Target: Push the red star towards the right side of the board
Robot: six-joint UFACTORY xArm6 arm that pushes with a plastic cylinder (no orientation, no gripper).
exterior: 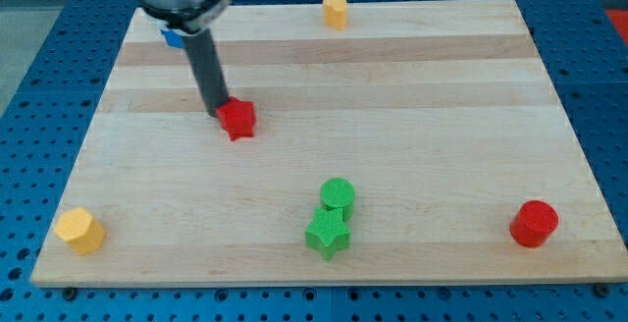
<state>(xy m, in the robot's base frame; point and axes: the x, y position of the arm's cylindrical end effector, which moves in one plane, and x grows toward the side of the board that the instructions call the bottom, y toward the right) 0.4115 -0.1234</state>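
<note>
The red star (237, 119) lies on the wooden board (392, 116), left of centre in the upper half. My tip (216, 112) is at the star's left edge, touching or nearly touching it. The dark rod rises from there up and to the left to the arm's metal end at the view's top.
A blue block (173, 37) is partly hidden behind the rod near the top left. A yellow block (336, 12) sits at the top edge. A yellow hexagon (79, 231) is at bottom left. A green cylinder (338, 195) touches a green star (327, 234). A red cylinder (534, 224) is at bottom right.
</note>
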